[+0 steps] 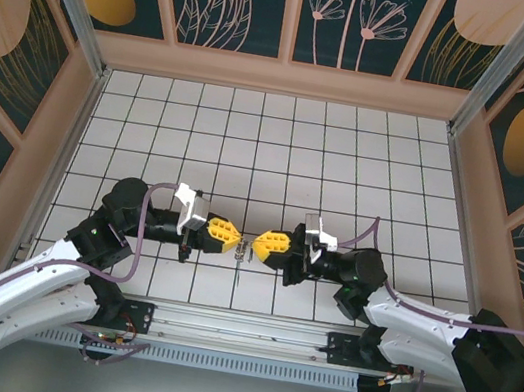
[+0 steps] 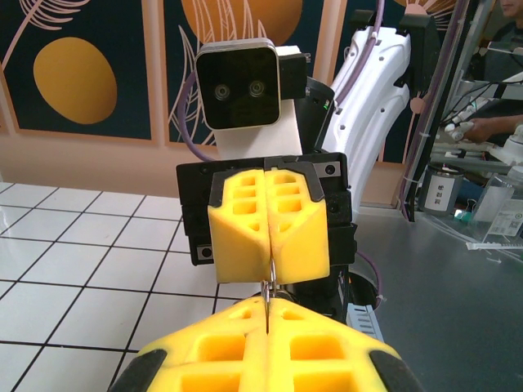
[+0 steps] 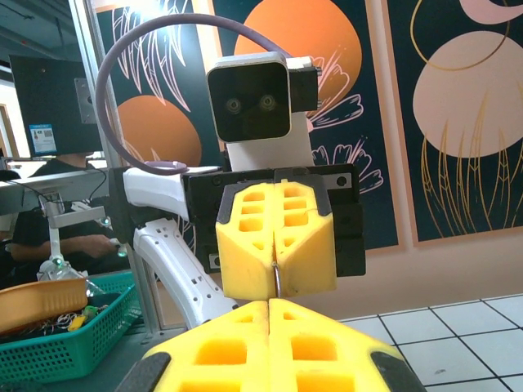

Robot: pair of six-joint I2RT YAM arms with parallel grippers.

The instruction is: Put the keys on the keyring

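While the white tiled table (image 1: pixel 351 151) takes up the middle of the top view, both arms reach in from the bottom corners and meet nose to nose just below centre. The left gripper (image 1: pixel 234 243) and the right gripper (image 1: pixel 256 249) each have their yellow fingers pressed together, tips almost touching.

The keys (image 2: pixel 268 292), judged to be the thin pale metal sliver, stand at lower centre of the left wrist view. They are pinched in the left gripper's seam. Thin metal also shows at the right gripper's closed tips, but whether it is part of the keys or a separate piece, and whether the right one grips it, cannot be told.

In the right wrist view a thin wire curl (image 3: pixel 278 276) shows at centre; it may belong to the keyring.

Such metal is probably light, stiff and slippery, likely to twist between soft pads. It is best held flat across its broad end, leaving the hole free.
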